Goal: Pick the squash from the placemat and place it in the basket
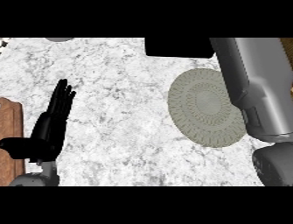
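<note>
Grey right forearm reaching up past round placemat, hand hidden; squash not showing, basket's edge showing; left hand resting, fingers straight, pressed together

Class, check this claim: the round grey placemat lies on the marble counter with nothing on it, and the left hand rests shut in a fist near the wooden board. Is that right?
Not quite. The head view shows the left hand open, fingers straight, not in a fist. The rest holds: the placemat lies on the counter with nothing on it, and the hand is near the board.
</note>
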`<action>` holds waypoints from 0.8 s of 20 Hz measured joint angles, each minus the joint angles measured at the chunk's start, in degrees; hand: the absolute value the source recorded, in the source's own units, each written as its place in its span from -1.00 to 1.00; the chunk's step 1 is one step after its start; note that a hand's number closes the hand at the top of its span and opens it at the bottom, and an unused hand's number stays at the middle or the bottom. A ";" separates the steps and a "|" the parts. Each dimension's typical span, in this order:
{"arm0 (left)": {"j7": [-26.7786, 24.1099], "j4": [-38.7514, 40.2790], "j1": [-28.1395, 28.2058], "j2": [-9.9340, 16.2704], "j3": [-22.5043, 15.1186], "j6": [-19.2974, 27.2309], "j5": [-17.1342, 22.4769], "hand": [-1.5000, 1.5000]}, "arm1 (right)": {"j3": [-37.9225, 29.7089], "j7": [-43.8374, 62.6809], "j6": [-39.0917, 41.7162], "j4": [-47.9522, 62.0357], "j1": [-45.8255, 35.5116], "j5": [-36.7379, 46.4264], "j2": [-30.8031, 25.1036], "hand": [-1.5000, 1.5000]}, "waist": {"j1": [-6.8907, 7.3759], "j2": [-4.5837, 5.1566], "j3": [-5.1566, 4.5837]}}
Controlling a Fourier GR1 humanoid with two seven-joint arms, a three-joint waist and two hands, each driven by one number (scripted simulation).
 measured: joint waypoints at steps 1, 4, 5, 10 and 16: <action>-0.25 0.32 0.01 0.13 0.50 -0.19 0.38 0.00 | -0.64 -0.23 -0.23 0.16 -0.05 0.25 -0.44 1.00 | -0.14 0.00 0.01; -1.57 0.94 1.01 -0.30 0.48 -0.11 0.18 0.00 | -2.21 -1.01 -1.06 -0.18 1.41 0.87 -1.18 1.00 | -0.74 -0.18 0.02; -0.89 -0.04 1.24 -0.37 0.16 0.20 -0.11 0.00 | -2.64 -1.24 -1.16 -0.33 1.78 1.07 -1.50 1.00 | -0.86 -0.27 0.05; -0.31 -1.35 2.43 -0.12 0.71 0.11 0.27 0.00 | -4.27 -2.37 -1.33 -1.95 4.53 1.68 -2.24 1.00 | -1.52 -0.56 0.06; -0.10 -1.28 2.70 -0.23 0.99 0.04 0.13 0.00 | -6.15 -4.05 -1.02 -4.13 9.18 0.76 -2.55 1.00 | -2.05 -0.68 0.08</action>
